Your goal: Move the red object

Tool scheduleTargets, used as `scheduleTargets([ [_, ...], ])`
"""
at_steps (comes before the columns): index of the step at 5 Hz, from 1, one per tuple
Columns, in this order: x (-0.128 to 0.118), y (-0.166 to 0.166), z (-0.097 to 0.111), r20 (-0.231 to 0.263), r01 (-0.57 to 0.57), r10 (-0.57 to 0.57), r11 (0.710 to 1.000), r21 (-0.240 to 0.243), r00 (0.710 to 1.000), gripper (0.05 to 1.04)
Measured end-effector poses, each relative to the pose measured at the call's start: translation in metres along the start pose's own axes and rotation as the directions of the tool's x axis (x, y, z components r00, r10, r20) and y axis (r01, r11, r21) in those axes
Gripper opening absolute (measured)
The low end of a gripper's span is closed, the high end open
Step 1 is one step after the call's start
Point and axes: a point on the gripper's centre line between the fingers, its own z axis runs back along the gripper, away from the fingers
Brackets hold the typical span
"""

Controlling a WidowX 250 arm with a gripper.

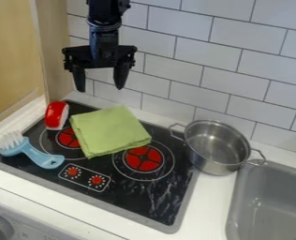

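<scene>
Gripper (100,88) above the stove (129,197), fingers spread wide, holding nothing. Seen from where I stand, the red object (53,116) rests on the stove, below and left of the gripper — ungrasped; grasp, move and release apparently all remain.

Pincer (100,88) hangs high, pointing down (its fingers spread).

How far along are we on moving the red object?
Nothing looks finished. The red and white rounded object sits at the stove's back left corner, beside the folded green cloth. Nothing is in hand: the black two-fingered end effector hangs above, fingers apart. Left to do, it seems: lower, grasp, move and release it.
</scene>
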Motion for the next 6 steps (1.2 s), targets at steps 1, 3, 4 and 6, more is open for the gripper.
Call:
scheduleTargets([
  [1, 0.015, -0.006, -0.015, 0.062, 0.021, -0.019, 0.999, -0.036, 0.998, 0.998],
  [3, -0.002, -0.04, -0.011, 0.142, 0.094, -0.084, 0.993, -0.068, 0.986, 0.998],
  [4, -0.002, -0.054, -0.026, 0.186, 0.098, -0.076, 0.989, -0.107, 0.979, 0.998],
  [6, -0.009, -0.066, -0.05, 0.21, 0.063, -0.04, 0.992, -0.107, 0.977, 0.998],
])
